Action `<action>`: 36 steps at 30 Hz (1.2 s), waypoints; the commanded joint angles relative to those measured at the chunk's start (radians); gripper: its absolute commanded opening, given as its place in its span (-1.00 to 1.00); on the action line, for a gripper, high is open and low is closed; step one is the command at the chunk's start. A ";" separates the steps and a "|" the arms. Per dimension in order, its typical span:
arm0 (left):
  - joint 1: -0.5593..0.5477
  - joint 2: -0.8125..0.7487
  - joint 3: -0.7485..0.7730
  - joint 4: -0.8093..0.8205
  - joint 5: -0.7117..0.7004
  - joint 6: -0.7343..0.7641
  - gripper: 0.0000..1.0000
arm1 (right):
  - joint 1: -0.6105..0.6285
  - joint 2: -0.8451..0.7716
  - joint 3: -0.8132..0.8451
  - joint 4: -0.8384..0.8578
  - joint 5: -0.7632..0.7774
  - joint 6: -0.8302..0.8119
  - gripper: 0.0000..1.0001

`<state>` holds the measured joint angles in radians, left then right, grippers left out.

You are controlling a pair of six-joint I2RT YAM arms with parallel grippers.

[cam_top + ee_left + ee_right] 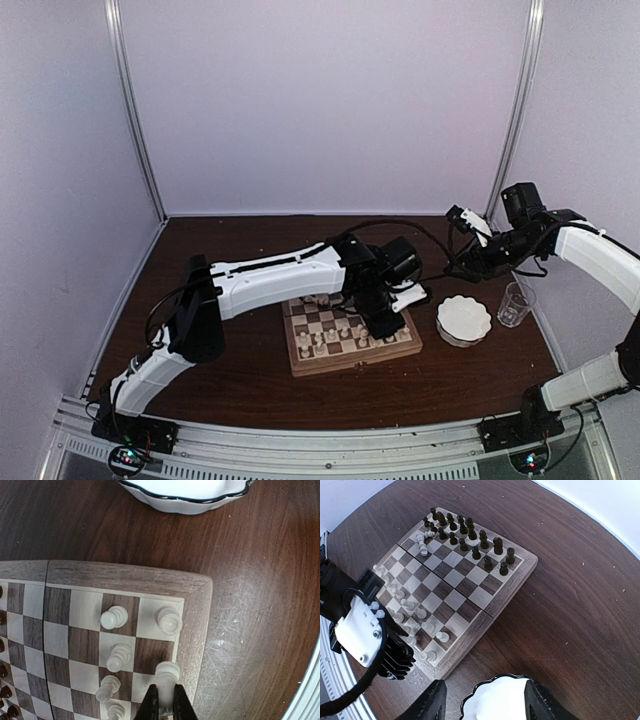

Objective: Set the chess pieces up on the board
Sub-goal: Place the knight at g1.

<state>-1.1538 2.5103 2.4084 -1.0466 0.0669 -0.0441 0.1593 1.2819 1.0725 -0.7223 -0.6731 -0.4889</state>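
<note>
The board (302, 362) lies mid-table, and its wood border (130, 577) shows in the left wrist view. My left gripper (166, 692) is shut on a cream-white chess piece (168, 676), holding it upright over the edge row near the board's corner. Other white pieces (114, 617) stand on neighbouring squares. In the right wrist view, dark pieces (465, 535) stand in two rows on the far side of the board (520, 575), with white pieces (405, 610) on the near side. Two white pieces (422, 542) lie tipped among the dark ones. My right gripper (485, 702) hangs open and empty above the bowl.
A white scalloped bowl (463, 320) with a dark rim (470, 700) sits right of the board, close to the corner where the left gripper works. A clear cup (515, 303) stands further right. The left arm (270, 275) reaches across the board to its right edge.
</note>
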 commanded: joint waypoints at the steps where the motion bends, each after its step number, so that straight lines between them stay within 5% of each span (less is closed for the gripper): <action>1: 0.007 -0.006 -0.017 0.030 -0.002 -0.010 -1.00 | -0.009 -0.007 0.007 0.011 0.004 0.012 0.11; 36: 0.014 0.022 -0.026 0.066 -0.022 -0.011 -1.00 | -0.014 -0.005 0.009 0.007 -0.006 0.010 0.12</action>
<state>-1.1461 2.5134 2.3932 -1.0164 0.0406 -0.0471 0.1555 1.2819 1.0725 -0.7219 -0.6739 -0.4866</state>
